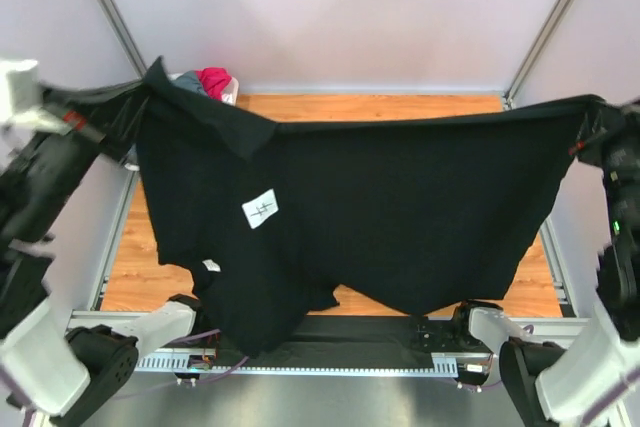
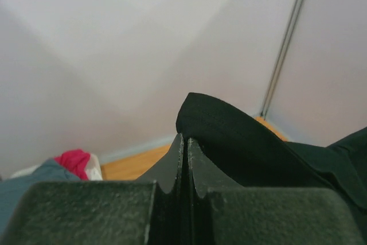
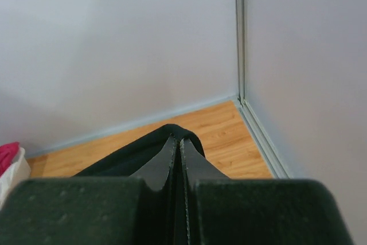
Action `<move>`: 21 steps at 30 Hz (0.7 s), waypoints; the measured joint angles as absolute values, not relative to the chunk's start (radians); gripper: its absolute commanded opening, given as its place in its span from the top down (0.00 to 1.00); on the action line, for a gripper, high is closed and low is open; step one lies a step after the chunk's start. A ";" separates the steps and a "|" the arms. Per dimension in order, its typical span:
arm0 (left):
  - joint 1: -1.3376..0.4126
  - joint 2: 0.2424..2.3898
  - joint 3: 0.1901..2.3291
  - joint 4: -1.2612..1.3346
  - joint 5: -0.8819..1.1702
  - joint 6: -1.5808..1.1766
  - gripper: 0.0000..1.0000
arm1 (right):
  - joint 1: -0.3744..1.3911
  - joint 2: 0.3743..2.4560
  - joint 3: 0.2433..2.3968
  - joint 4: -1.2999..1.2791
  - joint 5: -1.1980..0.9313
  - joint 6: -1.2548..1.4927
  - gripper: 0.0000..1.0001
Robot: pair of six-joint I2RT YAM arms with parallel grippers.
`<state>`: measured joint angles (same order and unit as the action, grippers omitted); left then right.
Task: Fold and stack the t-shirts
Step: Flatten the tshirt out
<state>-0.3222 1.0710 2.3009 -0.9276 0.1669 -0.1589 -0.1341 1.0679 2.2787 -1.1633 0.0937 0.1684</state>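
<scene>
Black and not yet folded: held the black t-shirt spread in mid-air, one top corner pinched in the left gripper, the other in the right gripper, both clamped on cloth. Judged barely begun: no fold made, no stack seen, with a magenta-red t-shirt and a grey-blue t-shirt lying in the white basket, far left. Below, orange wood tabletop; around, pale panel walls.

The left arm and right arm share pale grey links, black rounded joints and a red mark by each wrist. The left claw and right claw are matte black and grainy.
</scene>
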 measured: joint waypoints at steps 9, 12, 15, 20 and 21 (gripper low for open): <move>-0.325 1.416 2.119 -0.800 0.075 -0.153 1.00 | -0.134 1.316 2.064 -1.080 0.183 0.130 1.00; -0.325 1.500 1.987 -0.740 0.058 -0.156 1.00 | -0.134 1.356 1.913 -1.014 0.205 0.129 1.00; -0.325 1.554 1.834 -0.667 0.059 -0.164 1.00 | -0.134 1.383 1.765 -0.938 0.232 0.129 1.00; -0.326 1.667 1.722 -0.551 0.044 -0.178 1.00 | -0.138 1.472 1.580 -0.798 0.271 0.137 1.00; -0.326 1.700 1.724 -0.520 0.039 -0.178 1.00 | -0.139 1.507 1.563 -0.766 0.271 0.139 1.00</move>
<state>-0.3256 1.6997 1.7241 -0.5198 0.0387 -0.1780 -0.1394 1.5070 1.5627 -0.7658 0.2714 0.1390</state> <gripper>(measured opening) 0.009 0.008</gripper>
